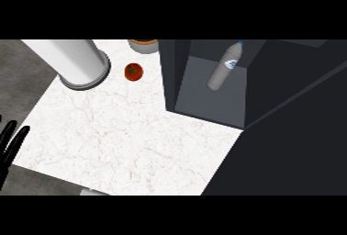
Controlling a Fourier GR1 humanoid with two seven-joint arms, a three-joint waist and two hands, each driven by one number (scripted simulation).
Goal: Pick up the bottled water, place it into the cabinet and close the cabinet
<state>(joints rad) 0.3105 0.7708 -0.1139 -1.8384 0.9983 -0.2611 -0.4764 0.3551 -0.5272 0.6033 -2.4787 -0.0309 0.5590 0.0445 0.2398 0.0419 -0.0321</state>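
Observation:
The bottled water [225, 68], clear with a blue cap and a blue-and-white label, stands inside the dark cabinet [203, 98] at the upper right, leaning slightly. The cabinet's front shows its inside, so it stands open. A broad dark panel [291, 147] fills the right and lower right side; whether it is the door I cannot tell. My left hand [9, 143] rests at the left edge, black fingers straight and pointing up, holding nothing. My right hand shows nowhere in the head view.
A big white cylinder [76, 62] with a grey base stands at the upper left of the white marble counter [129, 137]. A red round fruit [133, 71] lies beside it. A brown-rimmed pot [143, 44] sits at the back edge.

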